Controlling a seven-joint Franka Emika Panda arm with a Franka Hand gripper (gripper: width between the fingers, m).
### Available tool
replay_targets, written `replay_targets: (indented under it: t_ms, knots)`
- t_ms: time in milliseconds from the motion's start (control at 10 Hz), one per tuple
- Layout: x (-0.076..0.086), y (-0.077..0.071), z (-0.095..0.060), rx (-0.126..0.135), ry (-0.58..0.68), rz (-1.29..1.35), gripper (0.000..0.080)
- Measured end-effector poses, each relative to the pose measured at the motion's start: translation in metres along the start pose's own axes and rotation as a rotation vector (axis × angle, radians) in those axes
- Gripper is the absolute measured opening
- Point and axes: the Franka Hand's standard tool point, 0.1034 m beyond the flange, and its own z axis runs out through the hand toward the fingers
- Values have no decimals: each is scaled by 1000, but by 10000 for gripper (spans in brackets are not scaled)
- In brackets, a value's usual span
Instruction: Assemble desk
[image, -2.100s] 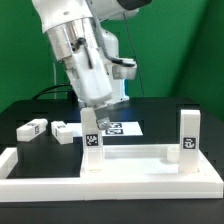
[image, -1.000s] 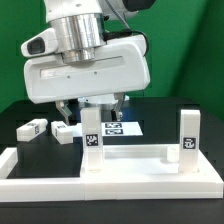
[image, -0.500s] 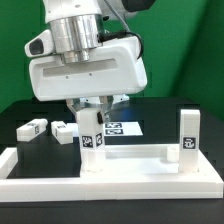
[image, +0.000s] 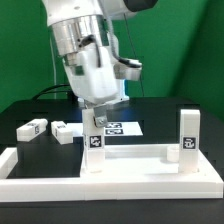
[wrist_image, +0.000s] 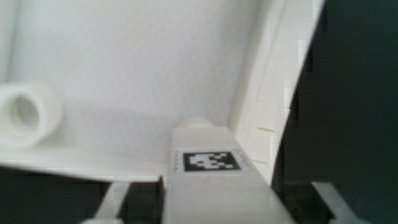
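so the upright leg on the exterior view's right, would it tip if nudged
It could tip fairly easily: the leg stands tall and narrow on the desk top, unless it is already fastened, which I cannot tell. It looks like stiff plastic, so it is probably rigid, and its square sides should not roll.

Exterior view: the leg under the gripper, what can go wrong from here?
1. The gripper straddles the upright leg, and the wrist view shows both fingers closed against it. Moving sideways could tilt the leg on the desk top.
2. A loose leg lies close by on the exterior view's left. A wide wrist swing might knock it.
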Motion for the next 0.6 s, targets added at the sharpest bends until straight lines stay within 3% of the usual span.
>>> replay_targets:
  t_ms: [100, 200, 400, 500, 600]
  knots:
    - [-1, -1, 1, 16, -14, 131, 297]
    - [-6, -1, 2, 14, -14, 164, 297]
    - [-5, -1, 2, 13, -13, 9, 297]
    - [-1, 0, 2, 15, -11, -153, 479]
    - [-3, 1, 2, -1, -5, -325, 591]
